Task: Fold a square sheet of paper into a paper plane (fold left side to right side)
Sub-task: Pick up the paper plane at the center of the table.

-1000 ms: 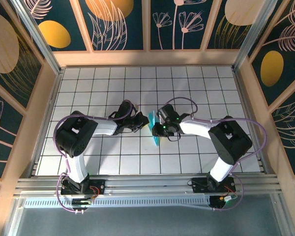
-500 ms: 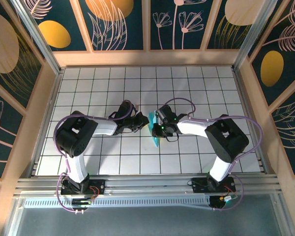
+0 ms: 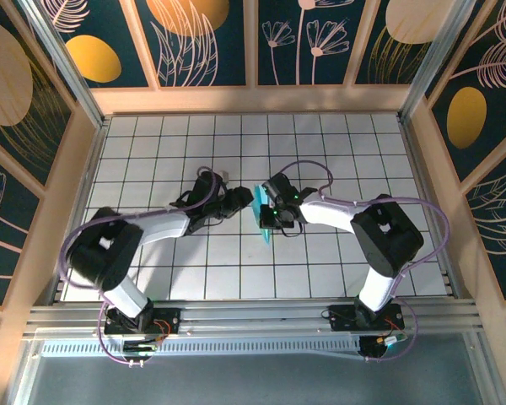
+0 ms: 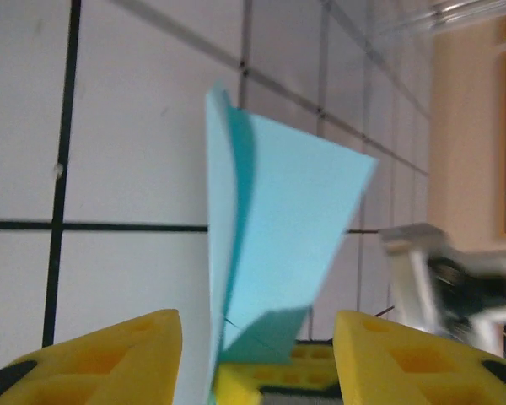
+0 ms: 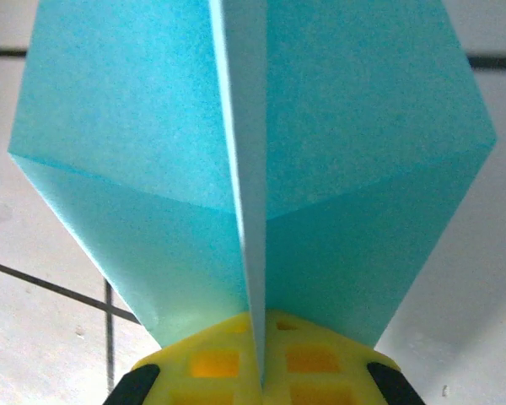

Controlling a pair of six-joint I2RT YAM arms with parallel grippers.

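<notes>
Item: one cyan paper plane [image 5: 261,152], part-folded, standing on edge at mid-tabletop [image 3: 152,152]. Change: left fingers [image 4: 110,354] have just parted and stand open either side of it, while right fingers [image 5: 320,359] have clamped its centre crease. The handover looks complete, probably freeing the left for the next fold. Count: one paper, two sets of fingers.

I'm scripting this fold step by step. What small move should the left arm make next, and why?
Probably ease the left gripper back off the folded paper: its fingers stand apart either side of it, while the right gripper is shut on the centre fold.
</notes>
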